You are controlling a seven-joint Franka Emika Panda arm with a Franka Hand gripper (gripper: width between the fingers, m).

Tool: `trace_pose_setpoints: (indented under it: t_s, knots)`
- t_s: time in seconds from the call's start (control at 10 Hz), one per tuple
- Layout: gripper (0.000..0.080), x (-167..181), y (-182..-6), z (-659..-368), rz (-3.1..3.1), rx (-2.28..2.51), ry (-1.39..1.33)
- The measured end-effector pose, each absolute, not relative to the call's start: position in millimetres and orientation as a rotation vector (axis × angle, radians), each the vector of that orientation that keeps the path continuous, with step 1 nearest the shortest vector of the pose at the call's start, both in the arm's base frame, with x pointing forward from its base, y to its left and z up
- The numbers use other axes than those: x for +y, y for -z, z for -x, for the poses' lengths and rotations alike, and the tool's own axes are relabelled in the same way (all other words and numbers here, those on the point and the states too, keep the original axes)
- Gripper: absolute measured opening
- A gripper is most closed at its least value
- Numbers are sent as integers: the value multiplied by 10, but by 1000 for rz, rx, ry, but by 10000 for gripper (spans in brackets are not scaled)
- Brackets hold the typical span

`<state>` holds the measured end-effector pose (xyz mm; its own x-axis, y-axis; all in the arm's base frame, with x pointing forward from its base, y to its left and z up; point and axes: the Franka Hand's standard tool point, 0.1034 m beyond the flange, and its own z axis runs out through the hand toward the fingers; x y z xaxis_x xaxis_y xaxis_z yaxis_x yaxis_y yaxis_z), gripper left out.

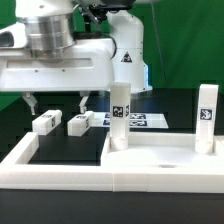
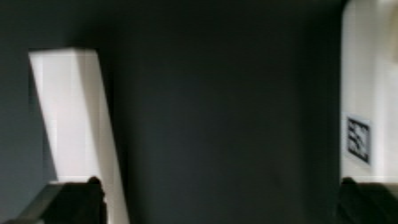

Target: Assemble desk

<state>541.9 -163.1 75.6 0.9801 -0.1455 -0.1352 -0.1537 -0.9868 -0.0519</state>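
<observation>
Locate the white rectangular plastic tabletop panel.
In the exterior view's lower right, the tabletop panel carries two upright tagged white block legs, beside the white rim.

The exterior view is bright, the white tabletop panel (image 1: 150,165) washing out toward five o'clock; the wrist view is dim and blurred (seemingly unfocused).

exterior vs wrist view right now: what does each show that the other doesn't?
Exterior only: the arm, the tabletop panel with two upright legs standing on it, two loose legs lying flat, and the marker board behind them.
Wrist only: a close-up white strip and a tagged white piece cut off by the frame edge. Cannot tell which parts these are.
Both: the tool, open with nothing in it, above the black table.
</observation>
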Motion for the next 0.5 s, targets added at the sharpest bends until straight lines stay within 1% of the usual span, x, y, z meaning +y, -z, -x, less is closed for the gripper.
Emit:
trace_pose_setpoints:
  t_s: [0.1, 0.5]
  knots:
    - [649, -1666, -692, -5306, 3059, 252, -225]
    - [649, -1665, -670, -5276, 3048, 265, -235]
